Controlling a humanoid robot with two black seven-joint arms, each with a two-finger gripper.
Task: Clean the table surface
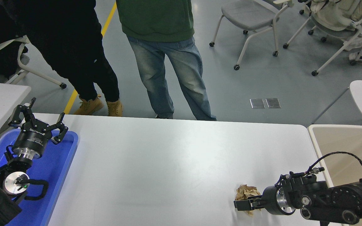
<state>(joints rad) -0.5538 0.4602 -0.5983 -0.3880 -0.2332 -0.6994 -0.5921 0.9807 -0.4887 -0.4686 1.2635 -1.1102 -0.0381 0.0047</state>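
The desk surface (174, 163) spreads wide and white beneath and ahead of both pincers. The right pincer (242, 204) comes in low from the right edge, tilted steeply down over the desk's near right part and pointing left. Its fingers sit over the near side of a crumpled ball of brown paper (246, 192), which lies on the desk directly behind and partly beneath the fingertips; the paper's upper part shows above the fingers, a small scrap below them. Whether the fingers are spread or clamped on the paper cannot be told from this angle.

To the right of this pincer, just past the desk's right edge, stands a beige bin (341, 141), with the arm's body crossing its near corner.

The left pincer (38, 121) is parked far to the left, fingers spread wide and holding nothing, raised over a blue plastic tray (60, 175) that lies on the desk's left end.

Beyond the desk's far edge stand a person in black with tan boots (71, 40) and a person in a green top and jeans (165, 47). Wheeled chairs (253, 18) stand well beyond the right pincer.
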